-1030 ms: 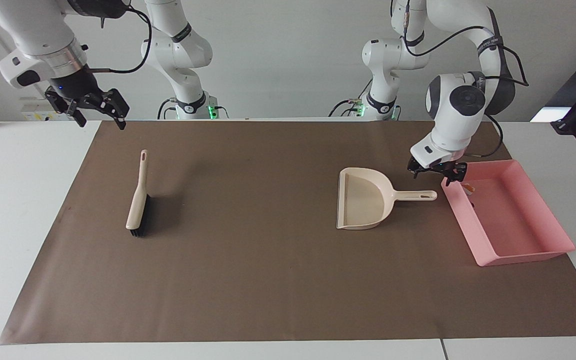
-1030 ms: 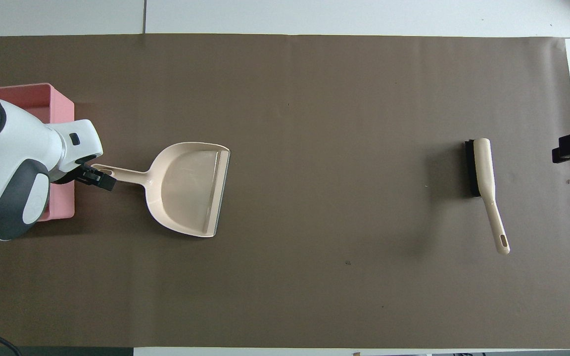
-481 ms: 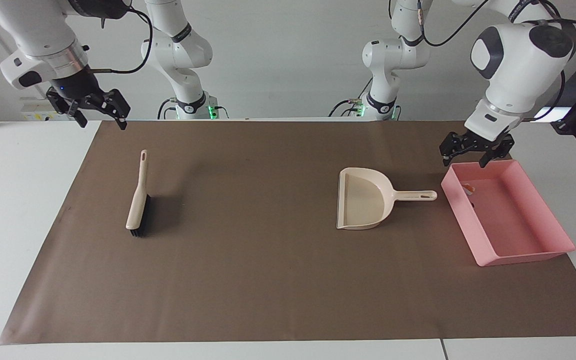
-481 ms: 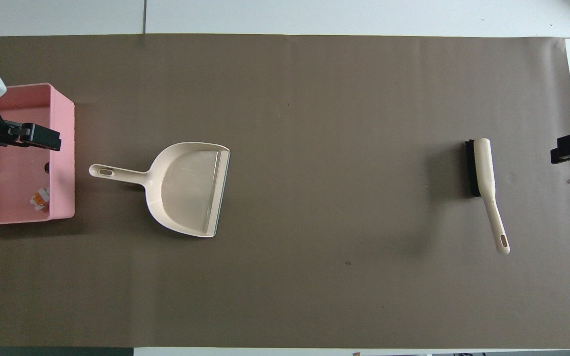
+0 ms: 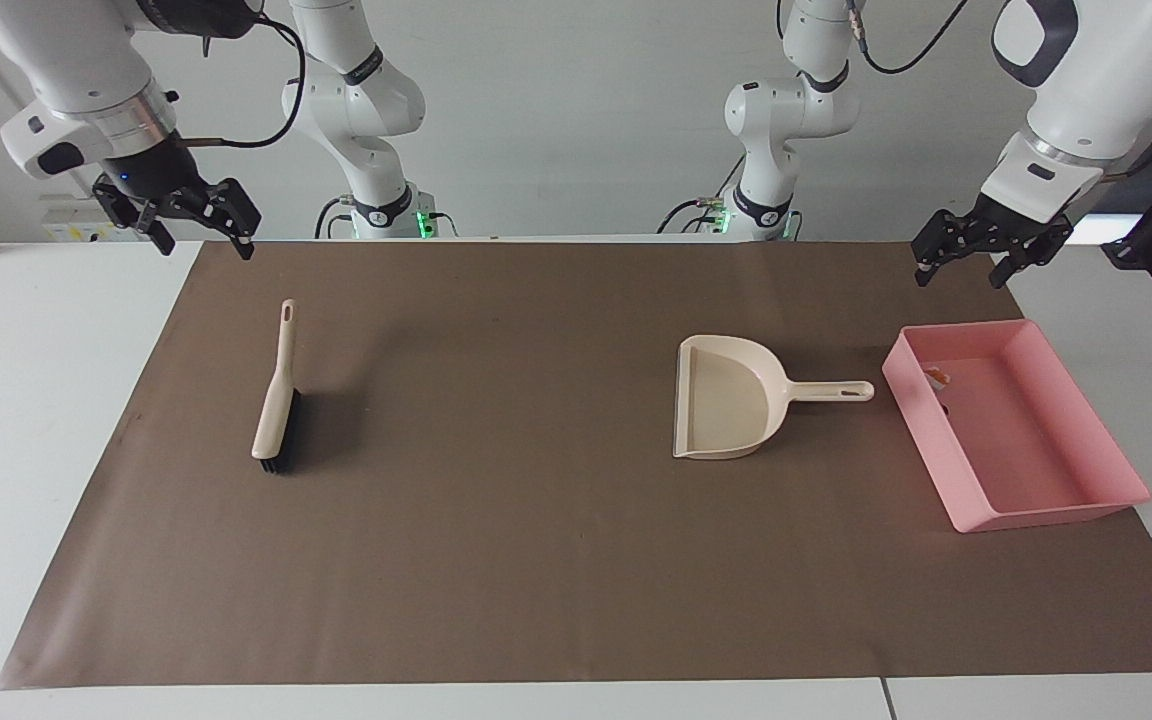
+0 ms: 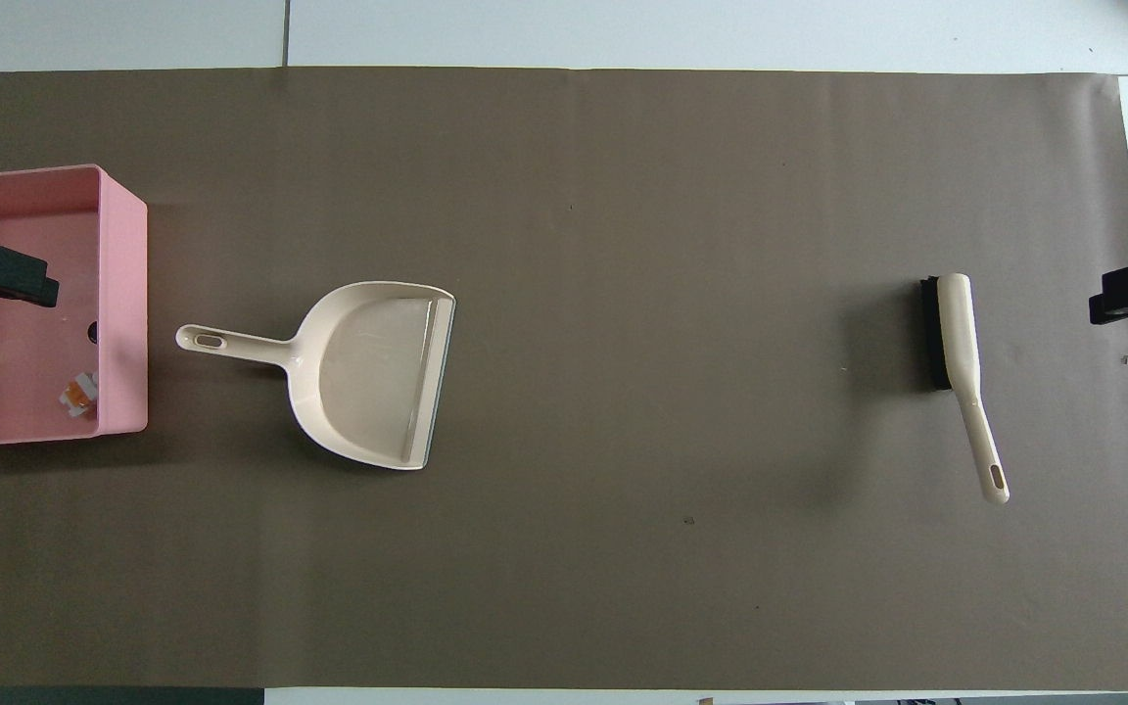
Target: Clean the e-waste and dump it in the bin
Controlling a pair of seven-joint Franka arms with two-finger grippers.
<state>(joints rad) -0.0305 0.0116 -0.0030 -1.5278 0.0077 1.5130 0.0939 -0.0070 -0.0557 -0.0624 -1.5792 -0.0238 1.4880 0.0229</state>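
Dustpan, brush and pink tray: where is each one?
Dustpan [image 5: 726,405]: facing view, on its scoop floor.
Brush [image 5: 274,415]: facing view, on its beige back.
Pink tray [image 6: 123,294]: overhead view, on its side wall.

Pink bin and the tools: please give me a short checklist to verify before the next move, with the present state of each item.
1. E-waste lies in the pink bin: ok.
2. Dustpan looks empty, flat on the brown mat beside the bin: ok.
3. Brush lies on the mat toward the right arm's end, untouched: ok.
4. Left tool raised, open, holding nothing: ok.
5. Right tool raised, open, holding nothing: ok.
6. No scraps left on the mat: cannot tell; a tiny dark speck shows.
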